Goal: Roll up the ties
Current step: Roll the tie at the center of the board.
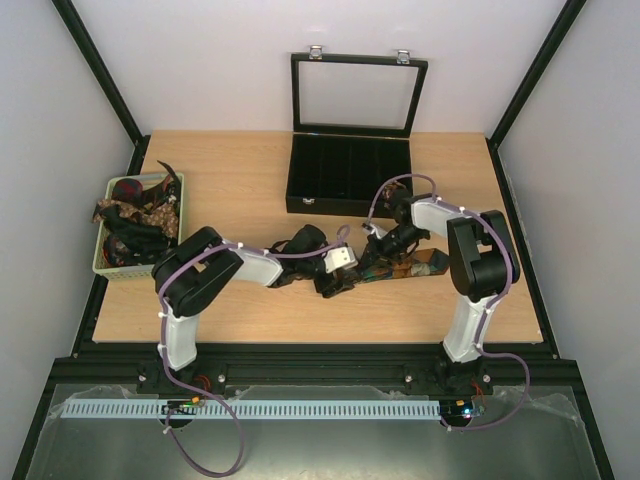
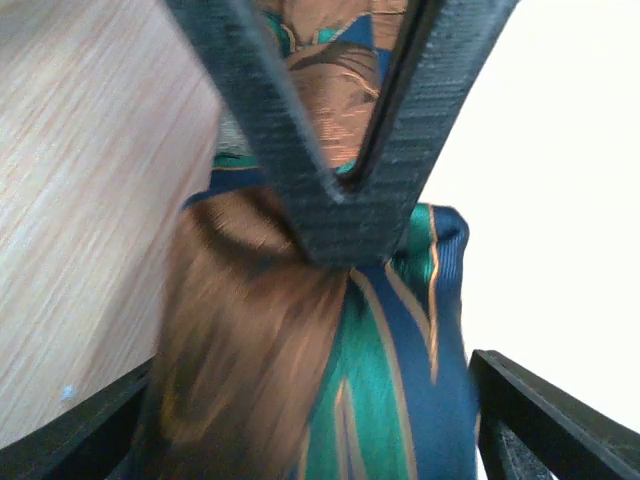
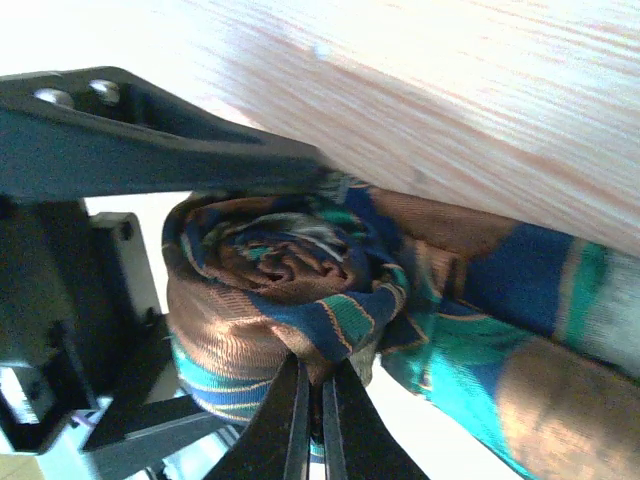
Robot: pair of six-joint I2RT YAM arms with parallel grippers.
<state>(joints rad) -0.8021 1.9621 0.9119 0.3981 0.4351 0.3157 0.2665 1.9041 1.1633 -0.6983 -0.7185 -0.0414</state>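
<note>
Currently mid-roll, at the centre of the pale wooden worktop [image 1: 250, 180]. The brown, teal and dark-blue patterned fabric necktie [image 3: 280, 290] is wound at one end into a fat coil [image 2: 300, 330]. Its unwound tail [image 1: 418, 264] lies flat on the worktop toward my right arm's side. The coil sits between both tools, spiral face turned to the right wrist camera.

My right tool [image 3: 316, 390]: fingers pressed together, nipping the outer lap of the coil at its edge. Judged purpose: to stop the last wrap springing loose and to anchor the coil. How much cloth lies between the pads I cannot tell; only the edge shows.

My left tool [image 2: 310, 425]: fingers spread wide, one on each side of the coil. A bright gap shows on one side, so it brackets rather than squeezes. Judged purpose: free to re-seat for another turn while the other tool holds the shape.

Other ties [image 1: 135, 215], dark and tangled, are heaped in the pale green plastic basket [image 1: 122, 270] at the left edge, well apart from the work. The black compartmented box [image 1: 345, 208] stands at the far side with its glass lid [image 1: 355, 95] raised, likely the home for finished rolls. Its cells are too dark to read.

Risk: with one tool slack, the coil could loosen or telescope sideways.
</note>
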